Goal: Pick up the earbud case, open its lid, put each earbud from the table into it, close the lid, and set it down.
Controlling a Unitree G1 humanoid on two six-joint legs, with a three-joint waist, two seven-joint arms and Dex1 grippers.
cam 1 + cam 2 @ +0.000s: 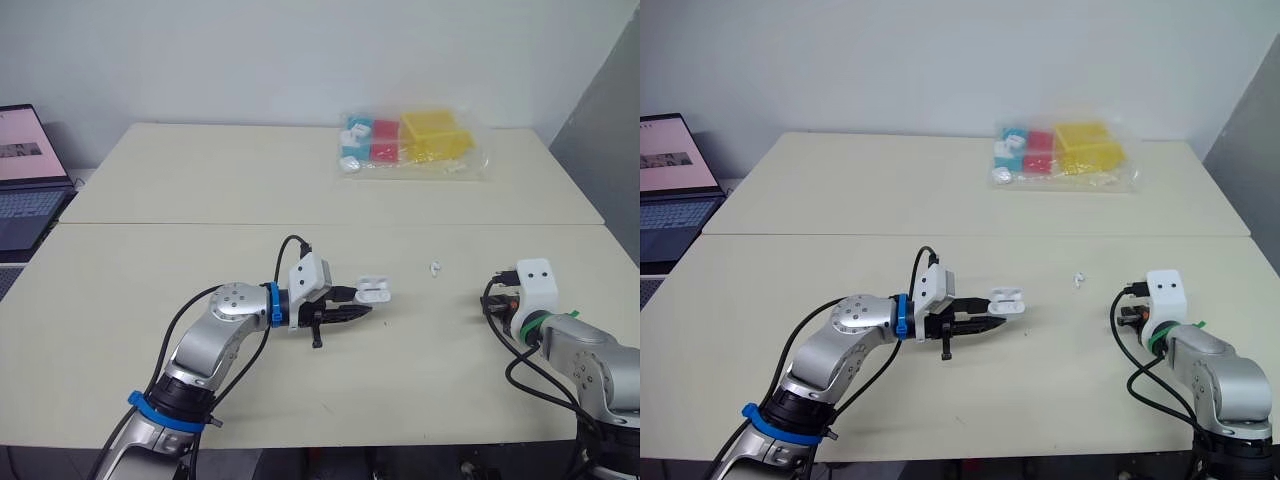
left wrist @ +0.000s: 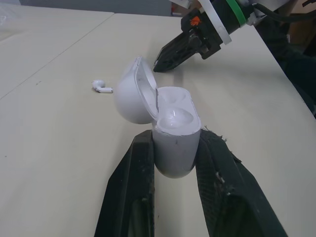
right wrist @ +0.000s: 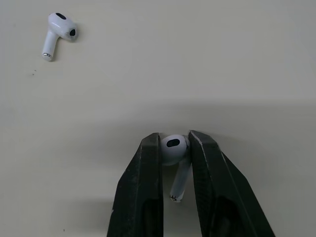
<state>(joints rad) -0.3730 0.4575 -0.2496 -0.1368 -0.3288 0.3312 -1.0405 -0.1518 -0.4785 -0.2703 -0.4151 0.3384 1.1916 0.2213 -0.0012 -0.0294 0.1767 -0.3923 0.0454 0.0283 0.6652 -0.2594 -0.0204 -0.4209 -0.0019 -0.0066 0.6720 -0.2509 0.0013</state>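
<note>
At left gripper [image 2: 175, 139]: earbud case [image 2: 174, 129], lid [image 2: 129, 94] open, seemingly empty.

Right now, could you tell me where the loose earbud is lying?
The loose earbud lies on the table, between the open earbud case in the left gripper and the right gripper.

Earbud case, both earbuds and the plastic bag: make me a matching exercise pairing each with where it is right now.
1 earbud case
2 earbud nearer the case
3 earbud farther from the case
4 plastic bag

A on the far table
B pinched in the right gripper
C lid open, in the left gripper
D loose on the near table

Pairs: 1-C, 2-D, 3-B, 4-A
</note>
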